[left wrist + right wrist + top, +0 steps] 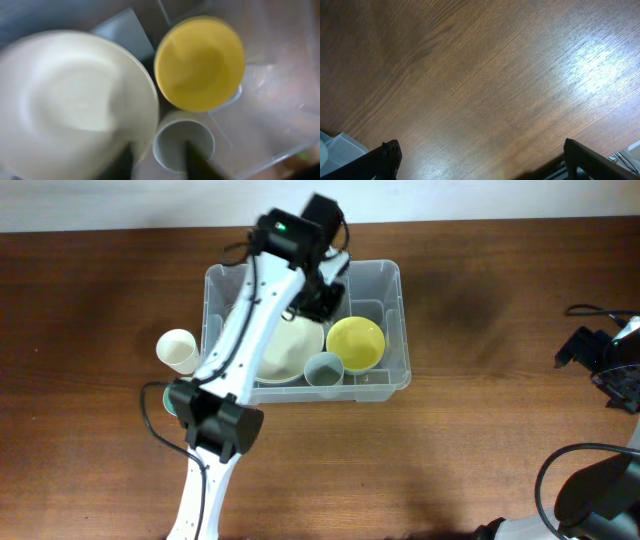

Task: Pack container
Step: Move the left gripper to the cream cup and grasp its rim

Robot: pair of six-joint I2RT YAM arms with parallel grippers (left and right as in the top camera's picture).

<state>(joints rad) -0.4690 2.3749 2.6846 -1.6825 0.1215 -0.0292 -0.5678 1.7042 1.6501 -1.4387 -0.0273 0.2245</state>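
The clear container stands at the table's middle back. Inside it lie a cream plate, a yellow bowl and a grey cup. My left arm reaches over the container, with the left gripper above its back part. In the blurred left wrist view the plate, bowl and cup lie below the left gripper, whose dark fingers stand apart with nothing between them. The right gripper is wide open over bare wood at the far right.
A white cup stands on the table left of the container. A teal object shows partly under the left arm. A corner of the container shows in the right wrist view. Cables lie at the right edge.
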